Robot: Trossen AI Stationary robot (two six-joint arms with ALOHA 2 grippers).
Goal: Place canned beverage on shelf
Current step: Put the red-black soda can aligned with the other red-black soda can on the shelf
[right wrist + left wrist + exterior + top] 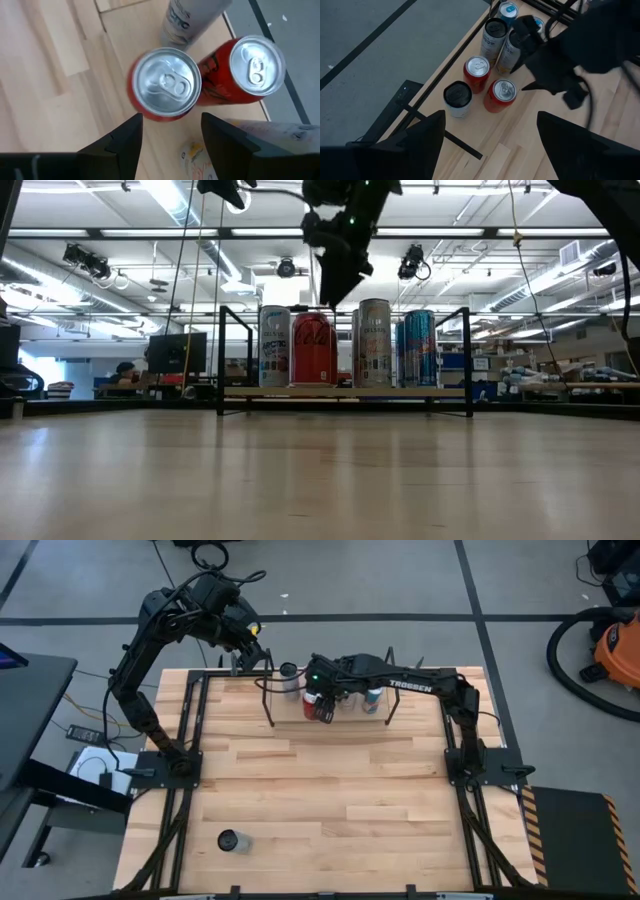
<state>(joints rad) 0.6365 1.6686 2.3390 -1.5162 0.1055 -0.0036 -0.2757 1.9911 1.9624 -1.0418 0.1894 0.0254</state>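
**Q:** What writing is legible?
**A:** "TROSSEN" on the right arm. The can labels are too small to read.

**Q:** Where is the red can?
**A:** The red can stands upright on the shelf, between a white can and a silver can. The right end effector hangs just above it, fingers partly open, gripping nothing.

**Q:** And elsewhere?
**A:** The left end effector waits by the shelf's left end, fingers spread, empty. Its wrist view shows a second red can that the low view does not. Only the high view shows a dark-topped can alone on the worktop.
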